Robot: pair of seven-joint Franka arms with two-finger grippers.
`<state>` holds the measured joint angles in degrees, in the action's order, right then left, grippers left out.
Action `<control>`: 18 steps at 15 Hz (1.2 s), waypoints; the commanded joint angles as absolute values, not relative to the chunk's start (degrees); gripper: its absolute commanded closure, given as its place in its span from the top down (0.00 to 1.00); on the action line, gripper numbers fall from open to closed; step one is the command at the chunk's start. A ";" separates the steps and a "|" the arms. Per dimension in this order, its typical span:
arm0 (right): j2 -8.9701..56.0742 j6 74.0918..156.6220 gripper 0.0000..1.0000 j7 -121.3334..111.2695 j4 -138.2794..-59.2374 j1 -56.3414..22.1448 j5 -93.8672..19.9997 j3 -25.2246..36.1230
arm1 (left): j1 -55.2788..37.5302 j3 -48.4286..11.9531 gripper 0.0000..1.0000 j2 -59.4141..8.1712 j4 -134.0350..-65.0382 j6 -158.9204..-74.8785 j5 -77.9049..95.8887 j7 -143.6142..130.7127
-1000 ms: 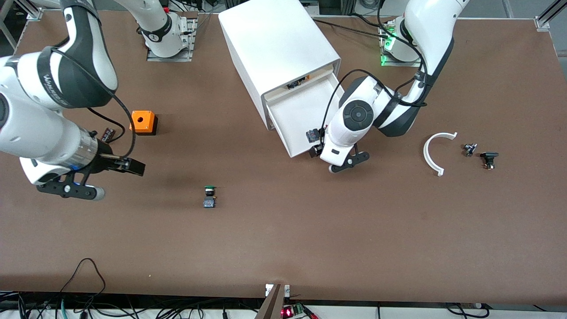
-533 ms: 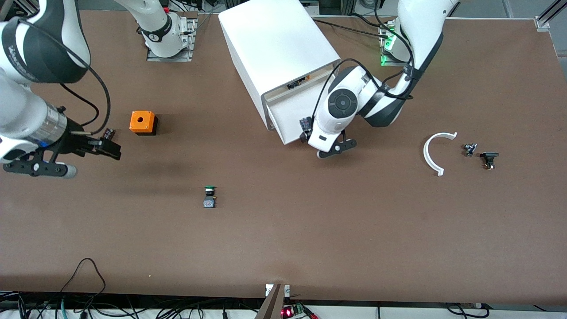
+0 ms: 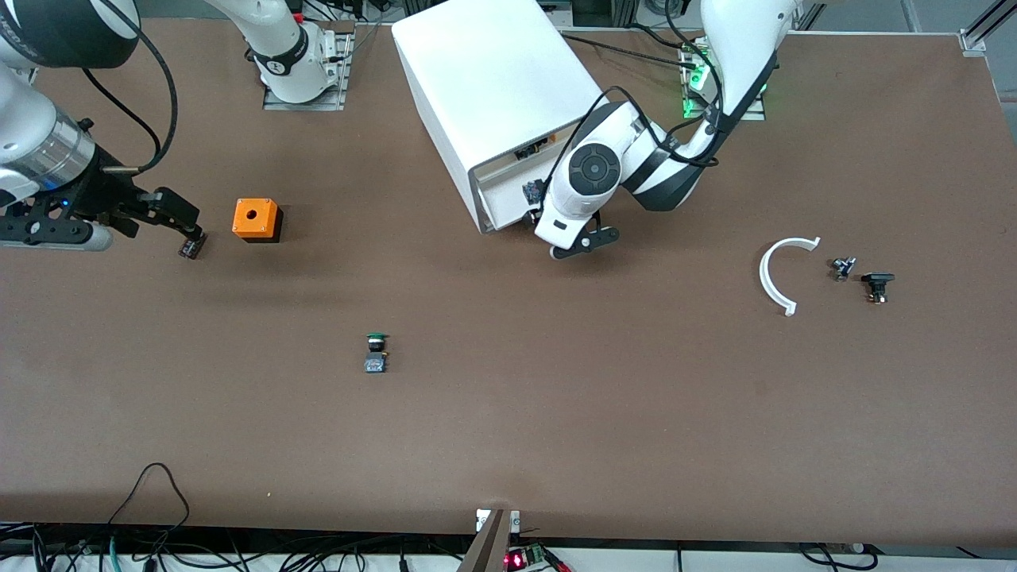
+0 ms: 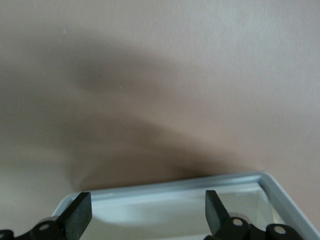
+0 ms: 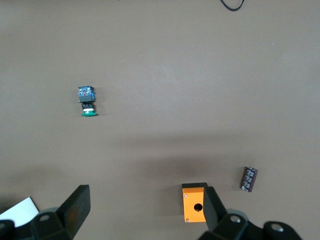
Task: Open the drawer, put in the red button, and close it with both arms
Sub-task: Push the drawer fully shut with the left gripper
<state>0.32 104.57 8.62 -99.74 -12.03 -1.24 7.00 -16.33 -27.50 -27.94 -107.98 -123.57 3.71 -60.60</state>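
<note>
Cream-white plastic tray drawer (image 3: 502, 205) sits nearly flush in big white grey-rimmed box cabinet (image 3: 493, 87). Left gripper (image 4: 147, 212) at drawer front, fingers apart, nothing between them. Right gripper (image 5: 145, 207) fingers apart, empty, over brown table (image 3: 556, 413) near orange box with round hole (image 3: 257, 219). Red button not visible; green-capped push button (image 3: 376, 352) lies mid-table.

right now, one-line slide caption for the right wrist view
Open right end effector over brown table, above green-capped push button, orange holed box, dark cylindrical capacitor.

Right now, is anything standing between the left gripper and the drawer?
Nothing visible does. The left gripper, fingers open, is right at the front rim of the drawer, with no object between them.
</note>
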 commanded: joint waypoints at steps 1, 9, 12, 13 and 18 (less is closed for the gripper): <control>-1.85 105.65 1.00 7.74 -101.78 -12.30 -0.88 7.29 | -15.64 -29.35 1.00 -26.54 -109.16 -121.47 6.06 -60.91; -2.19 104.77 1.00 8.61 -100.28 -12.48 -1.14 7.65 | -16.52 -29.97 1.00 -27.33 -109.07 -119.45 9.66 -60.56; -2.46 104.33 1.00 7.91 -100.37 -8.55 -0.97 4.42 | -16.61 -30.06 1.00 -27.86 -108.81 -117.95 10.63 -59.86; -2.46 104.33 1.00 7.82 -100.37 -5.74 -0.97 1.52 | -16.61 -30.67 1.00 -27.86 -108.72 -117.95 10.81 -59.94; -2.55 104.24 1.00 7.91 -100.11 -5.10 -0.97 0.62 | -15.56 -31.47 1.00 -27.43 -107.76 -114.98 10.81 -59.68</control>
<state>-1.50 104.88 8.61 -99.99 -6.38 -1.24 2.01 -16.54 -30.88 -28.35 -108.17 -118.14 9.10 -60.54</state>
